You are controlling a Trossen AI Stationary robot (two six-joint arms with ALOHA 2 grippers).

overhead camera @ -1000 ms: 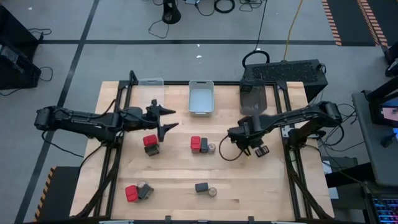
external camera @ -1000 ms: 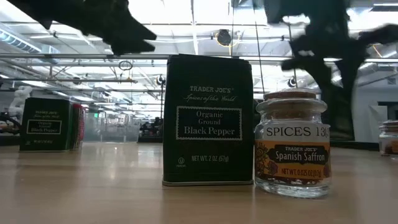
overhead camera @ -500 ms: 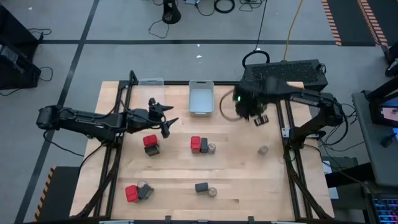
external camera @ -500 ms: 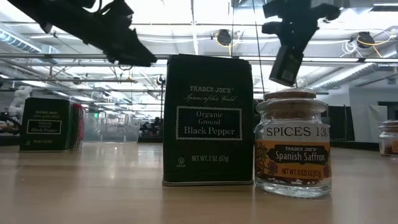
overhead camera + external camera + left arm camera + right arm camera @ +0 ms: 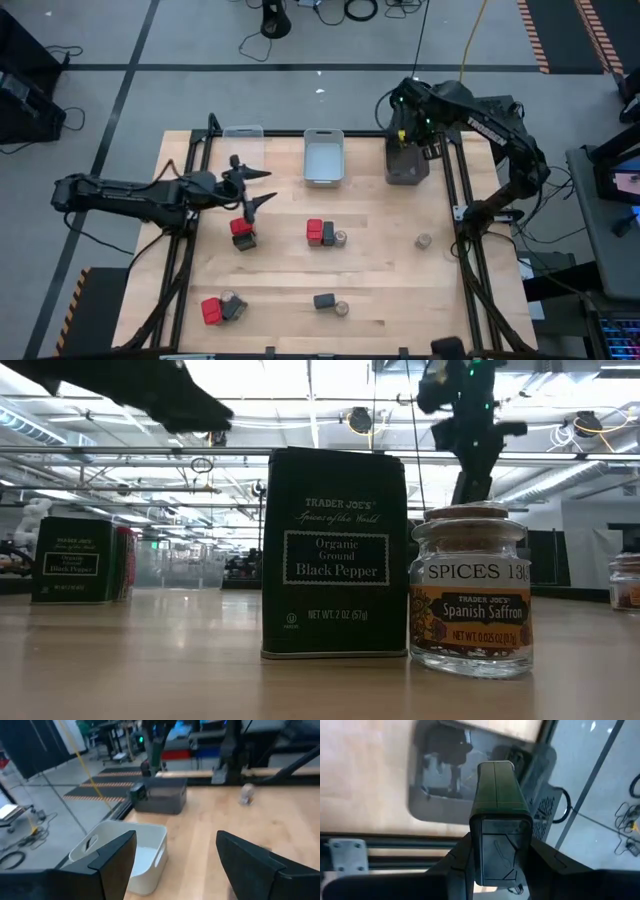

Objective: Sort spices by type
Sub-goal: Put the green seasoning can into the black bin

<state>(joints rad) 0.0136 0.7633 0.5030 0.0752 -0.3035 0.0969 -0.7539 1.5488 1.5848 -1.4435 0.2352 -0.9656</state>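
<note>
spice sorting station: labels, surface and gripper condition

legible writing on the spices was found in the low view only. the dark tin nearest the camera read "trader joe's", "spices of the world", "organic ground black pepper", "net wt 2 oz (57g)". the round jar just beside it carried "spices 13" on a white band and "trader joe's spanish saffron" on an orange label. a second dark tin farther back showed a "black pepper" panel, with a red box edge against it.

the surface was a pale wooden table on a dark frame. on it stood a red and grey pair, a red, grey and jar trio, a red and grey group near the front edge, a grey block with a jar, and a lone jar toward the right. three bins lined the far edge: a clear bin, a white bin and a dark bin.

the left gripper hung near the red and grey pair, fingers spread and holding nothing. the right gripper was clamped on a dark green tin above the dark bin.

the room had a grey floor with cables and striped tape; ceiling lights and pipework showed beyond the table.
</note>
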